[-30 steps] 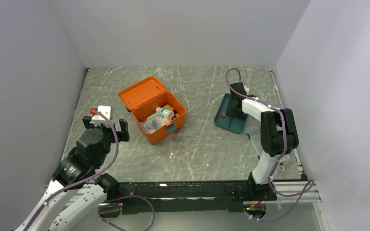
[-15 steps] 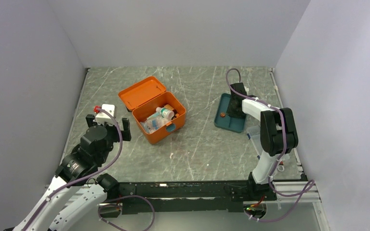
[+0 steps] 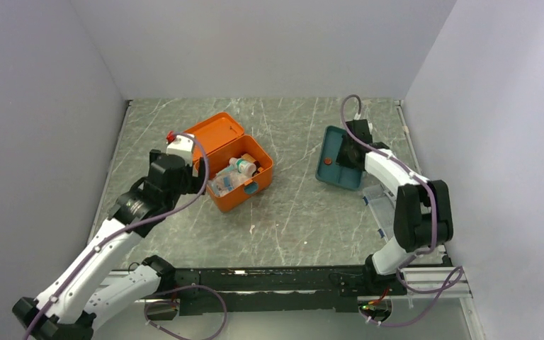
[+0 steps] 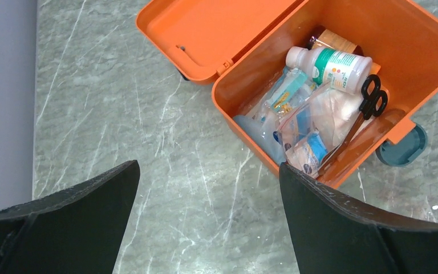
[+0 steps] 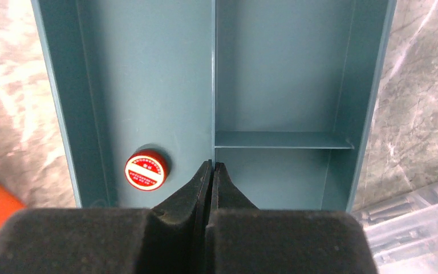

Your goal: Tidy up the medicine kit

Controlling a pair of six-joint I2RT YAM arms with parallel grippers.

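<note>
The orange medicine kit (image 3: 209,136) sits open left of centre on the worktop (image 3: 290,212), crammed with bottles and packets, so the sorting looks barely begun. The left claw (image 4: 205,188) hangs spread wide at its lower-left corner, arm stretched forward; next it should dip in for one item. The right claw (image 5: 212,166), tips pressed together, lifts the teal tray by its middle divider at upper right.

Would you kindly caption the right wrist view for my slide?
Shut right hand at divider of teal tray, red disc alongside.
</note>
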